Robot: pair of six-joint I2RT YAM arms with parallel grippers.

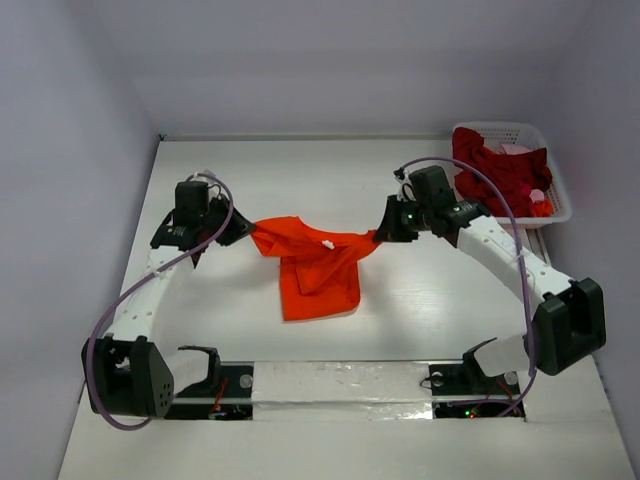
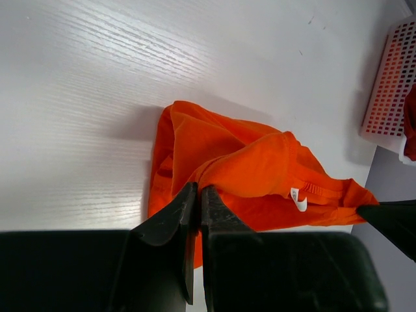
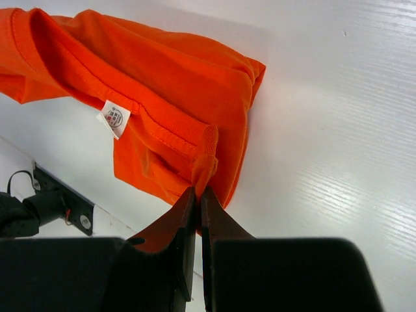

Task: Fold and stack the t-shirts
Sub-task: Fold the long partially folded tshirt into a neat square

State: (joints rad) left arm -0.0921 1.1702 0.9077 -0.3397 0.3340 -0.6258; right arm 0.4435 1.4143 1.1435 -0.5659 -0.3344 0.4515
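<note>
Pinching the orange t-shirt (image 1: 318,272) on either side of its collar, my left gripper (image 1: 247,232) and right gripper (image 1: 380,237) are both clamped on cloth. I hold that edge stretched between them so the body drapes onto the table (image 1: 300,170) mid-way, ready, I judge, to be laid flat. Dark red t-shirts (image 1: 495,170) sit in the basket (image 1: 560,195), far right.
</note>
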